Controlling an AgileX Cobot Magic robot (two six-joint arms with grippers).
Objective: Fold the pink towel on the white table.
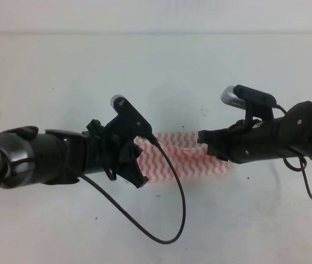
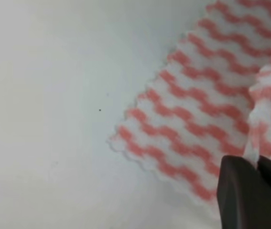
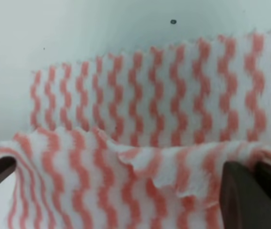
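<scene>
The pink towel [image 1: 183, 159] lies on the white table [image 1: 62, 66] near the middle, between my two grippers. My left gripper [image 1: 141, 162] is at its left end and my right gripper [image 1: 211, 146] at its right end, both low over the cloth. In the right wrist view the towel [image 3: 173, 95] lies flat at the back. A raised, rumpled layer runs across the front between two widely spread fingers [image 3: 243, 195]. In the left wrist view the towel [image 2: 197, 109] has a bare corner, and a raised fold leans against one finger [image 2: 240, 195]. Both jaws look open.
A black cable [image 1: 172, 220] from the left arm loops down over the table in front of the towel. Another cable [image 1: 310, 190] hangs from the right arm. A small dark speck [image 3: 173, 22] marks the table beyond the towel.
</scene>
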